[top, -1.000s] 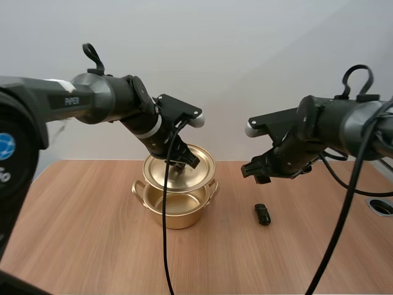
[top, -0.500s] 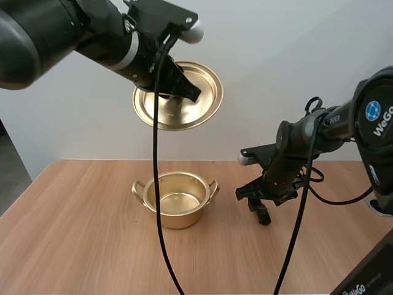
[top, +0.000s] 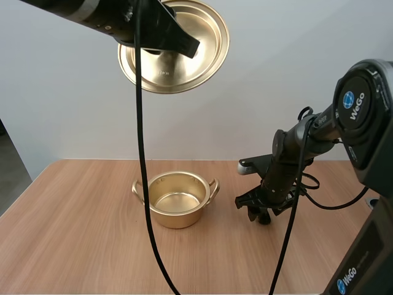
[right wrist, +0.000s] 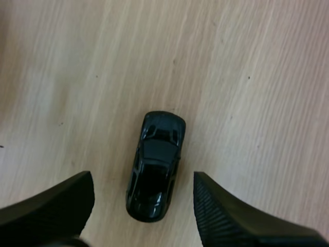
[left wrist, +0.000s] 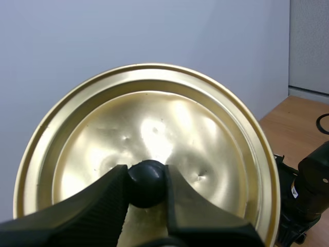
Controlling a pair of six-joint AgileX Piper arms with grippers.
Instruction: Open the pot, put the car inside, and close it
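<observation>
The gold pot (top: pixel 177 198) stands open on the wooden table, nothing inside it. High above it my left gripper (top: pixel 161 32) holds the gold lid (top: pixel 178 52), tilted. In the left wrist view its fingers (left wrist: pixel 110 193) pinch the lid's black knob (left wrist: pixel 146 175). A small black toy car (right wrist: pixel 154 164) lies on the table to the right of the pot. My right gripper (top: pixel 258 211) hangs low over the car (top: pixel 264 217), open, one finger (right wrist: pixel 56 198) on each side and apart from it.
Bare wood lies in front of the pot and to its left (top: pixel 73 233). A round hole (top: pixel 385 204) shows at the table's right edge.
My left arm has raised the lid from just above the pot to high over it. My right gripper has come down from mid-air to straddle the car.
</observation>
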